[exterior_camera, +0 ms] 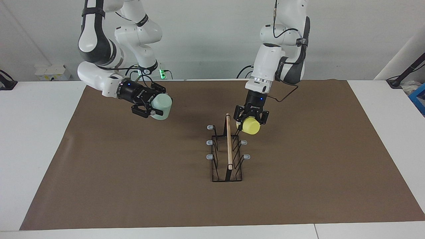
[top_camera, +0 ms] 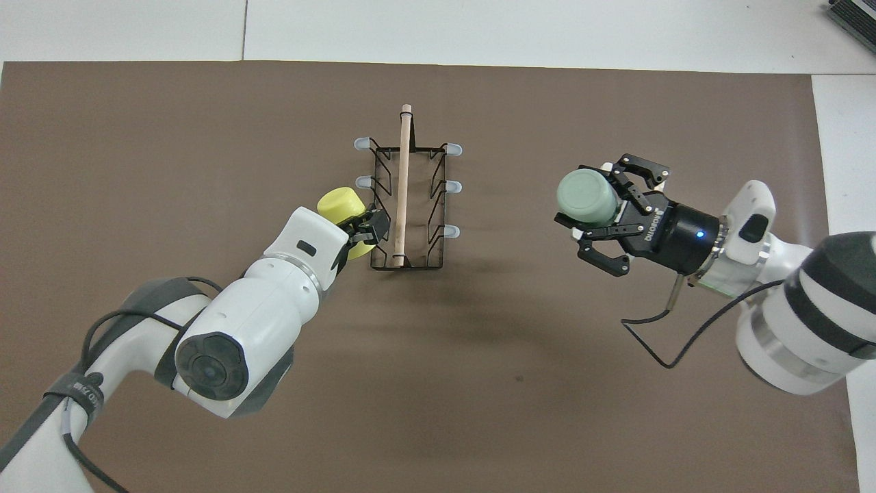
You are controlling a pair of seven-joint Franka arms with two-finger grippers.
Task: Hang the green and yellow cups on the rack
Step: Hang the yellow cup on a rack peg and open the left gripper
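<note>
Yellow cup [exterior_camera: 250, 126] clamped in left pincer [exterior_camera: 249, 120] beside rack [exterior_camera: 227, 153], green cup [exterior_camera: 161, 106] clamped in right pincer [exterior_camera: 151, 105]

yellow cup [exterior_camera: 250, 126], mint green cup [exterior_camera: 161, 106], black rack [exterior_camera: 227, 156].

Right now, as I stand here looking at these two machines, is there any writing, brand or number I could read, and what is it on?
"ROBOTIQ": white brand lettering on the black body of the right end effector, seen sideways in the overhead view.
Small white lettering on the left end effector: too small to read.
White letters on the grey strap around the left arm: too blurred to read.
The green cup, yellow cup and rack: no text.
</note>
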